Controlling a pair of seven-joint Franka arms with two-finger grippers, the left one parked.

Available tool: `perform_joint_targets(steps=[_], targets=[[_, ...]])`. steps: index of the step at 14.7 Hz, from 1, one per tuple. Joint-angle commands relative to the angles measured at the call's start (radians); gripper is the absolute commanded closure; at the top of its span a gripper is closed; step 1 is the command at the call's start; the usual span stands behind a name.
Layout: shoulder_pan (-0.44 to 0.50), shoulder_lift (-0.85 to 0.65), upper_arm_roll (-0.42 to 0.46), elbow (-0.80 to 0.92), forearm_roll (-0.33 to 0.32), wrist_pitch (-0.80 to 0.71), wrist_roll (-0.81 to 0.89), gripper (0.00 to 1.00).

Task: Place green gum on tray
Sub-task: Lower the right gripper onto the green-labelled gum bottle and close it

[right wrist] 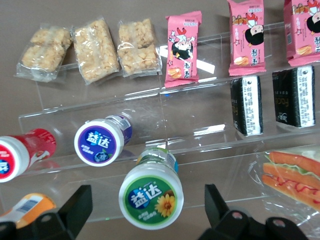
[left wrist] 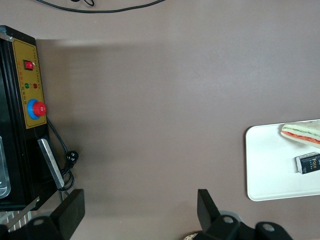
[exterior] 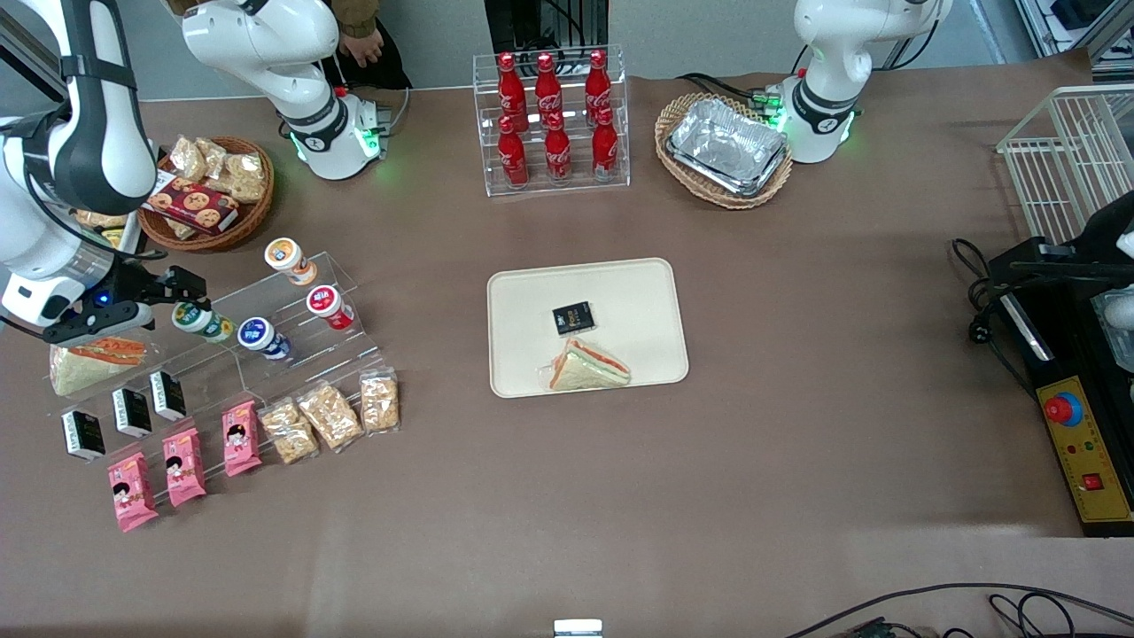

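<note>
worktop (exterior: 797, 461) nearest the front camera is bare brown surface, with open room on all sides of the tray (exterior: 523, 354). the tray lies mid-worktop and carries a wrapped sandwich (exterior: 586, 367) near its closer edge and a small black packet (exterior: 573, 318). toward the working arm's end, a clear stepped stand (exterior: 292, 354) holds pink snack packs (exterior: 184, 465) lowest, bottles higher. green gum (right wrist: 152, 190) lies on its side on an upper step, lid reading "益达" with a sunflower. gripper (right wrist: 145, 212) is spread wide, one finger on each side of the lid, not touching. blue-lidded bottle (right wrist: 101, 140) lies just beside it, same lettering.
</note>
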Motion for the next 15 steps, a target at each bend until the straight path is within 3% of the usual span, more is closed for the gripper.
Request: perform_joint_targets(steps=[1, 7, 8, 9, 11, 12, 15], targets=[[-0.006, -0.027, 0.002, -0.07, -0.015, 0.072, 0.016, 0.0], [-0.008, -0.025, 0.002, -0.107, -0.015, 0.113, 0.016, 0.01], [-0.006, -0.025, 0.002, -0.107, -0.016, 0.113, 0.016, 0.17], [-0.006, -0.025, 0.002, -0.107, -0.016, 0.112, 0.018, 0.42], [-0.006, -0.019, 0.002, -0.106, -0.016, 0.112, 0.02, 0.65], [-0.006, -0.018, 0.002, -0.106, -0.016, 0.11, 0.02, 0.7], [-0.008, -0.013, 0.002, -0.1, -0.018, 0.107, 0.021, 0.69]])
